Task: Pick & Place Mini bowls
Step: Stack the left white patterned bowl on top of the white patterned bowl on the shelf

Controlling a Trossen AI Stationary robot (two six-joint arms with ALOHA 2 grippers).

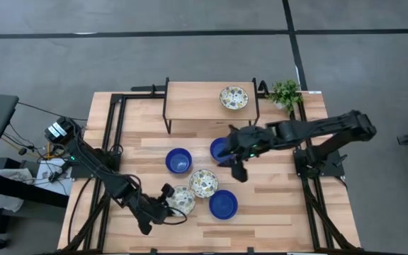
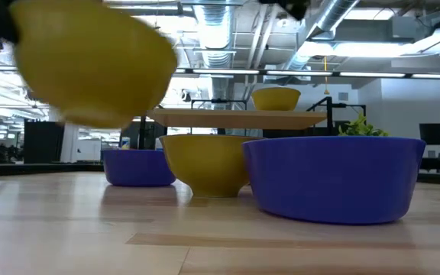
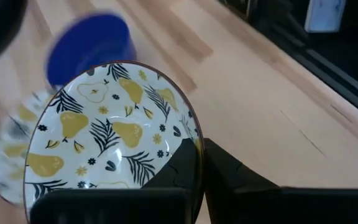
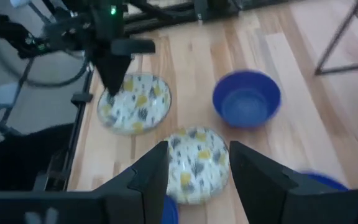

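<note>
Six mini bowls show in the high view. A patterned bowl (image 1: 233,98) stands on a raised wooden shelf (image 1: 197,99). Two blue bowls (image 1: 178,161) (image 1: 223,204) and a patterned one (image 1: 203,183) rest on their bases on the table. A third blue bowl (image 1: 219,148) lies partly under my right arm. My left gripper (image 1: 168,202) is shut on the last patterned bowl (image 1: 183,200), which is yellow outside (image 2: 90,61). My right gripper (image 1: 238,170) hangs open above the table; between its fingers (image 4: 197,180) the resting patterned bowl (image 4: 197,158) shows farther off. My left gripper holds the patterned bowl by its rim (image 3: 197,149), one finger (image 3: 178,169) inside the bowl and the other (image 3: 232,180) outside. It comes in from the table's left, slanting down. The bowl is lifted clear of the table and tilted, as the low view shows.
A small green plant (image 1: 285,92) stands at the far right corner beside the shelf. Black frame rails (image 1: 115,120) run along both sides of the table. Bare wood (image 1: 282,212) lies at the near right.
</note>
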